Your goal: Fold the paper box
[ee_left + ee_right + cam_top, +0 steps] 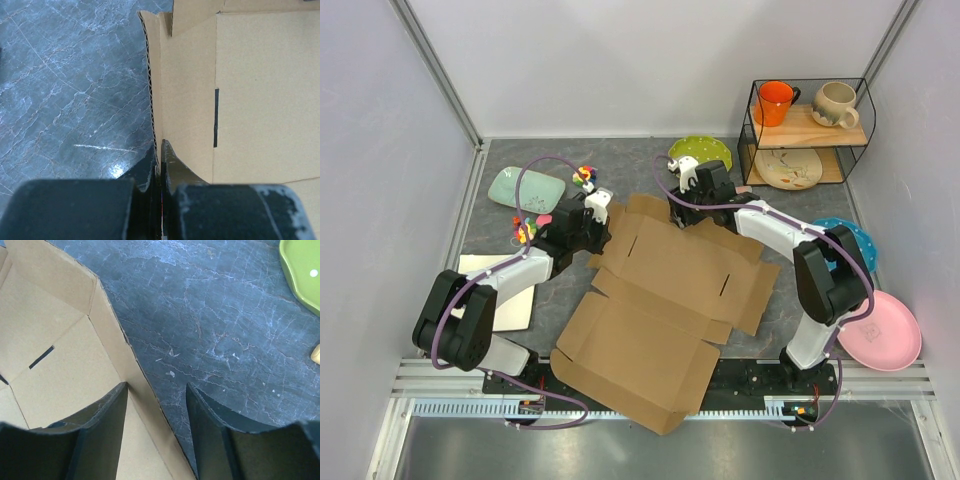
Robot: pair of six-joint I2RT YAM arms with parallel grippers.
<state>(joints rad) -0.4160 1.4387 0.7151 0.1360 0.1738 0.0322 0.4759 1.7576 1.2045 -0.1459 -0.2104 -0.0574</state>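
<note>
The paper box (660, 300) is a brown cardboard die-cut sheet lying mostly flat across the table's middle, its near end over the front edge. My left gripper (597, 214) is shut on the box's left side flap (156, 100), whose corrugated edge stands upright between the fingertips (150, 160). My right gripper (685, 205) is open at the box's far edge. In the right wrist view the raised far flap (120, 355) runs between the two fingers (110, 410), one finger inside the box, the other over the table.
A green plate (701, 152), a pale green dish (525, 187) and small colourful toys (584, 178) lie at the back. A wire shelf (807, 130) holds mugs and a plate. A blue plate (850, 240), pink plate (880, 330) and white board (505, 290) flank the arms.
</note>
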